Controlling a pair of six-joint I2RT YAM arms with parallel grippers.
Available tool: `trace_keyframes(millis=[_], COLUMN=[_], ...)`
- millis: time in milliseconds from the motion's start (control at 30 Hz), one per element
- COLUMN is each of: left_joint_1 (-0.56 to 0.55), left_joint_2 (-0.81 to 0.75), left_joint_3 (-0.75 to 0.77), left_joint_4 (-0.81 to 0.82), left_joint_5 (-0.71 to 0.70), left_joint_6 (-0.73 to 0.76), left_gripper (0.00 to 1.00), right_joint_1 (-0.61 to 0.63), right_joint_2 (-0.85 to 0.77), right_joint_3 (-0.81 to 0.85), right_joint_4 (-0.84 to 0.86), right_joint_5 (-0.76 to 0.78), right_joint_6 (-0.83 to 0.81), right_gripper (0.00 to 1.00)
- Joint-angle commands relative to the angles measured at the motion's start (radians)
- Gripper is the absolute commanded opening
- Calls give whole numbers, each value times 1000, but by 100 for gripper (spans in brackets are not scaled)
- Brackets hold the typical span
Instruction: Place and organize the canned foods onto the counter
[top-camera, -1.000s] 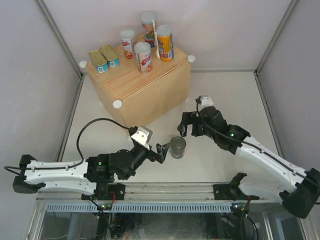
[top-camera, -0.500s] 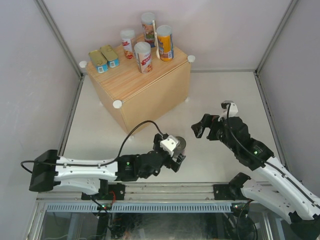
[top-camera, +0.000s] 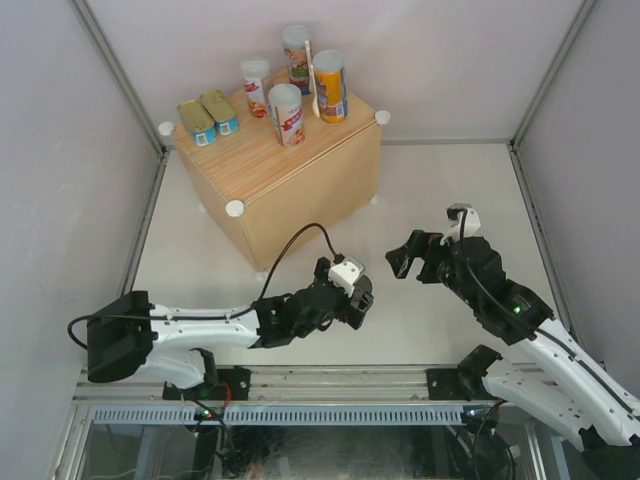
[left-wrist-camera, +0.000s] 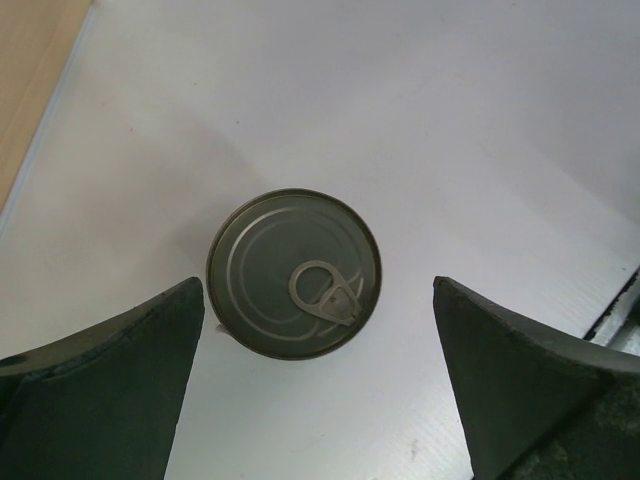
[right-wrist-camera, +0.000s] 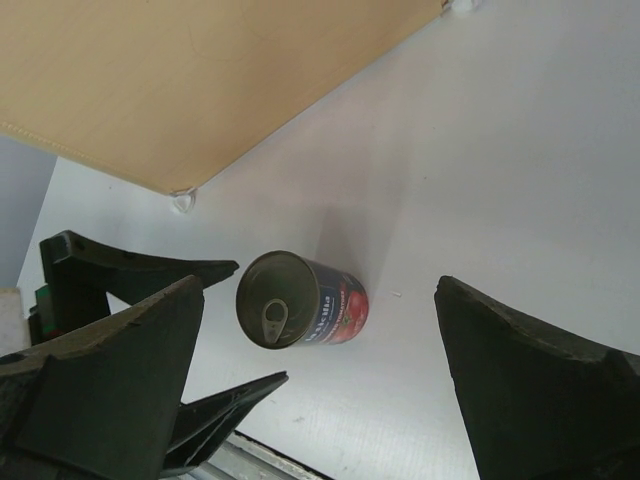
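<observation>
**Top external view.** The counter (top-camera: 300, 170), a light-wood box with white knobs (top-camera: 234, 208) at its corners, stands toward the far left of the table (top-camera: 450, 190). Two flat tins (top-camera: 208, 117) with gold lids and blue sides lie side by side near its left edge. Four tall cans (top-camera: 287, 115) stand upright to their right, labelled in red-and-white, orange and blue. Their writing is too small to read. The left gripper (top-camera: 358, 298) hangs over the table in front of the counter, its jaws spread wide. The right gripper (top-camera: 410, 252) is to its right and apart from it, its jaws equally wide and empty.

**Left wrist view.** A short dark can (left-wrist-camera: 293, 273) stands upright on the table between the two fingers (left-wrist-camera: 120, 390). One finger is just beside it, the other farther off, and nothing is gripped. The grey lid bears a ring-pull (left-wrist-camera: 325, 290) and no writing.

**Right wrist view.** The short dark can stands near the counter's front corner. Its label (right-wrist-camera: 335, 315) is dark blue with a red picture, and its line of pale text is illegible. The left gripper's fingers flank the can. They do not touch it.
</observation>
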Motion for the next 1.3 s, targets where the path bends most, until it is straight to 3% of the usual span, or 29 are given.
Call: trace_keyframes(millis=[0,400,500,600,700,833,967,1100,1267], left_joint_1=[26,49,53,57,59,59,59,55,36], left_joint_2=[27,137,156,180,200,209,196,145,53], left_joint_3=[-10,3,5,11,23,22,19,8,24], left_joint_4=[74,124,145,161,168,183,190,186,114], left_joint_5=[29,43,39,41,42,39,42,34,3], left_joint_6=[11,18,21,28,32,28,29,29,37], left_gripper=[100,100,95,82,56,42,17,2,0], right_joint_1=[-2,-3,-3,-3,-4,-4,-4,-4,-7], right_joint_2=[-16,5,3,-1,-4,-7,-18,-37,-49], right_joint_3=[8,6,-7,-18,-26,-33,-40,-42,-41], right_joint_4=[7,20,29,33,34,31,26,12,-4], right_joint_5=[8,-1,-1,1,1,2,4,17,27], right_joint_6=[-5,-9,-8,-7,-7,-9,-7,-11,-11], right_gripper=[98,98,97,97,97,97,97,97,97])
